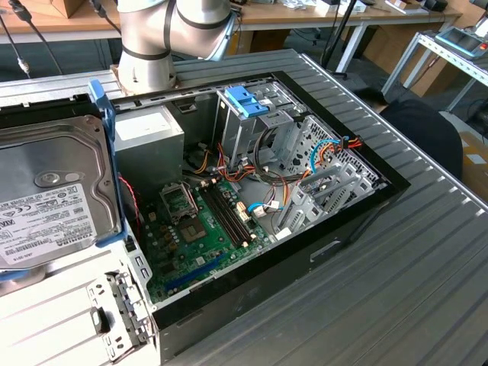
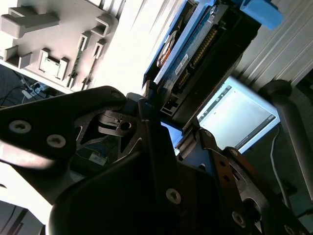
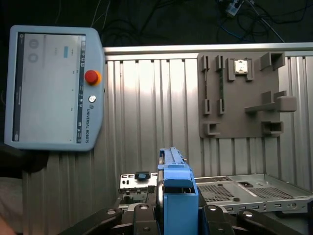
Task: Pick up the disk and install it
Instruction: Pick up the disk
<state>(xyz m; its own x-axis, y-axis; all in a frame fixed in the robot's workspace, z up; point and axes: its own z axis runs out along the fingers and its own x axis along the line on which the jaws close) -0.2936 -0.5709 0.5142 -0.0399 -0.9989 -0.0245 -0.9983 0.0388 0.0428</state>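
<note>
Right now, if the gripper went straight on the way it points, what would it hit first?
The gripper is shut on the disk, which leads. Past it, probably the ribbed metal table, between the pendant and grey fixture plate; depth is unclear.

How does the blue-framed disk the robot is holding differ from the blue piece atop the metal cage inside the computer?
The disk is a grey metal slab in a blue frame; the latch is all blue plastic. The disk hangs in the air, clamped in the gripper's jaws; the latch sits on the drive cage inside the computer case. Both share the same light blue plastic.
</note>
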